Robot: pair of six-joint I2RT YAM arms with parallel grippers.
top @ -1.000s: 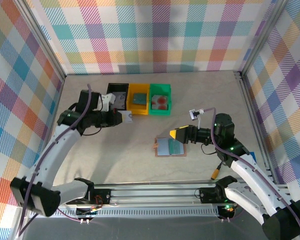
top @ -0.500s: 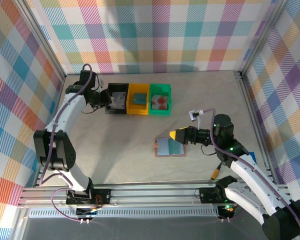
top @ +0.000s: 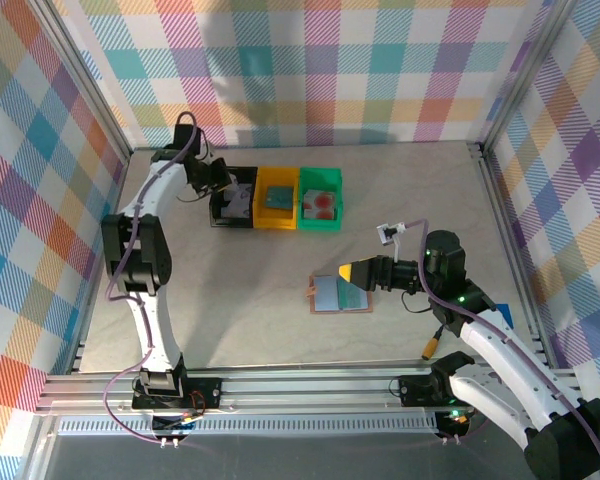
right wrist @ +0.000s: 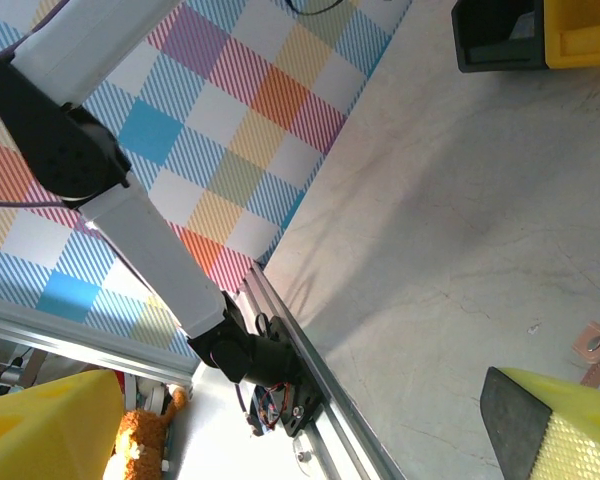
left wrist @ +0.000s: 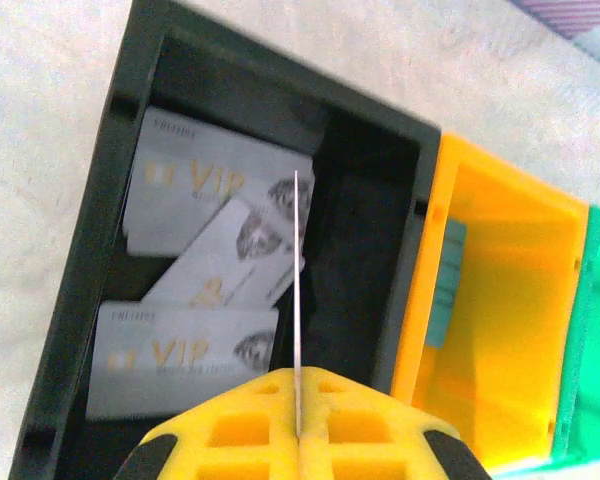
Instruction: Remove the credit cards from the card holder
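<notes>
**A:** Beige, stone-like table (top: 230, 290). What's the room around it?

**B:** Bright plaid walls (top: 310, 70) on the left, far and right sides, and a metal rail (top: 310, 385) along the near edge.

**A:** Count things for me, from the left.

**B:** There are two arms and three bins in a touching row at the far left-centre. The left gripper (left wrist: 298, 420) hangs over the black bin (left wrist: 90, 250), pinched tight on a held card (left wrist: 297, 300) seen edge-on. Three grey-white cards (left wrist: 215, 185) lie overlapping inside that bin. The yellow bin (left wrist: 500, 300) holds one teal card (left wrist: 442, 285). In the green bin (top: 320, 178) I see red-spotted cards (top: 322, 203), but I can't tell how many.

**A:** And the card holder?

**B:** There's one card holder (top: 330, 293), open flat, near and right of the middle. The right gripper (top: 358, 272) stands wide, high above its far edge.

**A:** Do the views differ?

**B:** The left wrist view reads gold "VIP" print, while from above those cards are a pale patch. The right wrist view shows the spread fingers (right wrist: 565, 425) and the holder's snap corner (right wrist: 595, 345).
</notes>
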